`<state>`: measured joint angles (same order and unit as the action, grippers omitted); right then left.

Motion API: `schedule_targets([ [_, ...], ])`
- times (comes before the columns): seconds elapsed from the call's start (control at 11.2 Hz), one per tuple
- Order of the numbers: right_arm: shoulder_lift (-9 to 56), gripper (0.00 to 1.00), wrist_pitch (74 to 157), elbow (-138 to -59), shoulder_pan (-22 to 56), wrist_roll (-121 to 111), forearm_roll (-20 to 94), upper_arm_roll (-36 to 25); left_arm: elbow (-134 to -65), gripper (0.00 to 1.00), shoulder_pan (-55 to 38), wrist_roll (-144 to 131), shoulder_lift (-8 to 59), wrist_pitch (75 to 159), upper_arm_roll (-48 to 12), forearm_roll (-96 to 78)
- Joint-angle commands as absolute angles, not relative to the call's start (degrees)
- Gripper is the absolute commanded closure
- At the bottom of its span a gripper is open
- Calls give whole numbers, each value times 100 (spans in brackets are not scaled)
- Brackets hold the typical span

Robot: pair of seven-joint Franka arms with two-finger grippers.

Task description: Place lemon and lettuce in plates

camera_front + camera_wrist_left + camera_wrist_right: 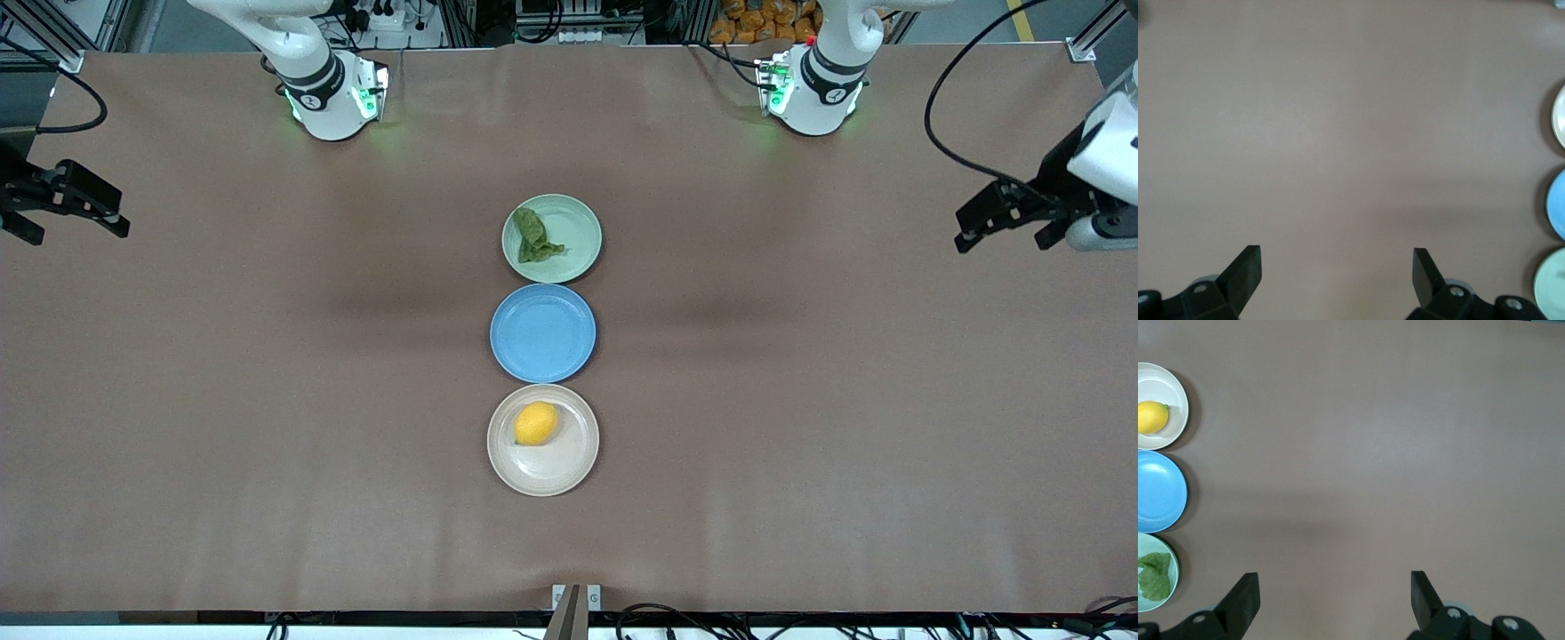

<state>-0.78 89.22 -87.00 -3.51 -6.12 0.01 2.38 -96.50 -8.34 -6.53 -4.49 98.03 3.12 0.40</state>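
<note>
The lemon (pixel 536 423) lies in the beige plate (pixel 569 453), the plate nearest the front camera. The lettuce (pixel 533 236) lies in the mint green plate (pixel 578 233), the one farthest from it. My left gripper (pixel 1000 242) is open and empty, up over bare table at the left arm's end. My right gripper (pixel 80 233) is open and empty over the right arm's end. The right wrist view shows its open gripper (pixel 1335 581), the lemon (pixel 1151 417), the beige plate (pixel 1175 393), the lettuce (pixel 1153 577) and the mint plate (pixel 1173 570). The left wrist view shows its open gripper (pixel 1337 257).
A blue plate (pixel 542 333) lies between the two plates, holding nothing; it also shows in the right wrist view (pixel 1158 490). The three plates form a row down the table's middle. Their edges show in the left wrist view: beige (pixel 1559 117), blue (pixel 1557 203), mint (pixel 1551 283).
</note>
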Motion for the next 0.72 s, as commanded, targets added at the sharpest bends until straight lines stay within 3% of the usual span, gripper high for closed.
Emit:
schedule_targets([
  [0.0, -79, 0, 8860, -8622, -475, -694, 79, 299, -9538, 0, -844, -237, -677, 9135, 141, 9],
  [0.18, -70, 0, 8859, -8622, -466, -677, 131, 308, -9361, 0, -817, -168, -677, 8746, 141, 0],
  [0.63, -114, 0, 8666, -8666, -422, -703, 343, 299, -9334, 0, -817, -149, -677, 8701, 149, 9],
])
